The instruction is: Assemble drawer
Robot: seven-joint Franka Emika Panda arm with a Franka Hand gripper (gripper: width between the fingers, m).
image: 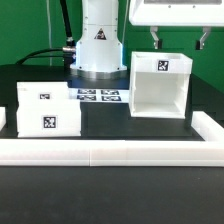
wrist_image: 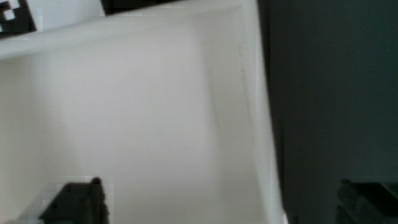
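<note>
A white open-fronted drawer box [image: 158, 82] with a marker tag stands on the black table at the exterior view's right. My gripper [image: 178, 38] hangs just above its top, open and holding nothing. In the wrist view my gripper [wrist_image: 222, 205] is spread wide. One dark fingertip [wrist_image: 75, 202] is over the box's white panel [wrist_image: 143, 120]. The other is over the dark table beyond the panel's edge. Two smaller white tagged drawer parts [image: 45, 110] stand together at the exterior view's left.
The marker board [image: 98, 96] lies flat between the parts and the robot's white base [image: 98, 45]. A low white wall [image: 110, 150] runs along the front and up the right side [image: 212, 128].
</note>
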